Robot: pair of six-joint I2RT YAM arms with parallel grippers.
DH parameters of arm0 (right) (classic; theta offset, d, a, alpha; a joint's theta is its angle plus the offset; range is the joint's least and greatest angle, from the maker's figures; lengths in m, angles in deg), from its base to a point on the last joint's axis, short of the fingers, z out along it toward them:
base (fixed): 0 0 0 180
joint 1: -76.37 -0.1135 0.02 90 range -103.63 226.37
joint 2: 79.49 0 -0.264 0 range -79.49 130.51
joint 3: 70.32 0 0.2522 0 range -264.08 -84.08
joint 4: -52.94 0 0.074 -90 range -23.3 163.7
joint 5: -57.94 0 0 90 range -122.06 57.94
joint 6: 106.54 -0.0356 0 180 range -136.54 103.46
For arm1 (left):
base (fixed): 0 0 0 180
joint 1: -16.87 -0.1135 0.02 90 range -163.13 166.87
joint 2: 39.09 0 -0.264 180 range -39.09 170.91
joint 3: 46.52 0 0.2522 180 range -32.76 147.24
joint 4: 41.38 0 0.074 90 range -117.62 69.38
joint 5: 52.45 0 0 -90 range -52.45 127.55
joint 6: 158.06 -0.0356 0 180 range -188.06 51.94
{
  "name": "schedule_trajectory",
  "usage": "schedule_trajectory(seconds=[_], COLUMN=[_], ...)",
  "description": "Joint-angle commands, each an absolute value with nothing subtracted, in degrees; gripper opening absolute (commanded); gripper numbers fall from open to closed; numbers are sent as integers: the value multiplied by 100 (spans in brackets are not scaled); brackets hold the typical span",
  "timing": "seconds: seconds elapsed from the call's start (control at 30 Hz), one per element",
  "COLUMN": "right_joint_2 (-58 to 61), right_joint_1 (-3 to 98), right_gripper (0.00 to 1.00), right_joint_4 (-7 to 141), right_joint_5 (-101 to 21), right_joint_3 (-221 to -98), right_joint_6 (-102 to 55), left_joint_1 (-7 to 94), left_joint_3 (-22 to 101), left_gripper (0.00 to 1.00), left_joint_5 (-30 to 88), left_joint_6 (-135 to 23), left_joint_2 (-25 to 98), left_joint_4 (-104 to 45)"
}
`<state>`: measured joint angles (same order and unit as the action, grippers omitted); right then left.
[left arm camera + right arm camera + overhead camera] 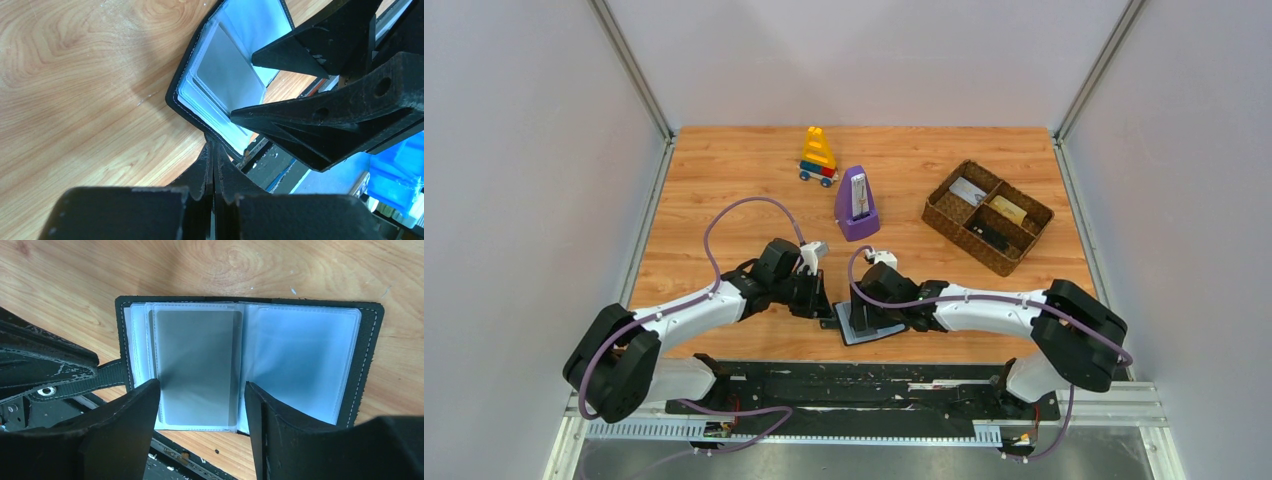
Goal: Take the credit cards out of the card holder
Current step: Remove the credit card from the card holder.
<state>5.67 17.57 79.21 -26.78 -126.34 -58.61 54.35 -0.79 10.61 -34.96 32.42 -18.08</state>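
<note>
Grey card (197, 365) lies sleeved in the open holder (300, 355) at the table (724, 180) near edge. Left gripper (212, 160) pinches the holder's strap, steadying it. Right gripper (200, 390) hangs spread wide over the card. The next move probably calls for nipping its edge and sliding it free.

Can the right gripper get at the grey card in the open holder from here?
Probably yes: the right gripper hangs open astride the grey card, nothing between. The left gripper pinches the strap of the card holder. The card's clear sleeve may hinder the grip.
</note>
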Motion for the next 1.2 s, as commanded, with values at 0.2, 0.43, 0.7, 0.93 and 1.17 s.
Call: schedule_trajectory(seconds=[0.2, 0.43, 0.7, 0.93, 1.17], right_joint_2=[713, 634, 744, 692, 763], right_joint_1=[1757, 1729, 1574, 1555, 1553], right_gripper=[62, 65, 65, 66, 66], right_joint_4=[7791, 8037, 8073, 8076, 8030], right_joint_5=[-2663, -2358, -2300, -2327, -2456], right_joint_3=[-12672, -12729, -12843, -12864, -12893], right_joint_6=[-5876, -5847, -5835, -5836, -5827], left_joint_1=[5449, 5451, 5456, 5451, 5454], left_joint_3=[-53, -68, -67, -109, -112], left_gripper=[0, 0, 0, 0, 0], left_joint_5=[958, 957, 945, 947, 934], left_joint_6=[-3526, -3528, -3491, -3482, -3474], left_joint_2=[3114, 3113, 3113, 3122, 3141], left_joint_4=[-1953, -1954, -1992, -2017, -2060])
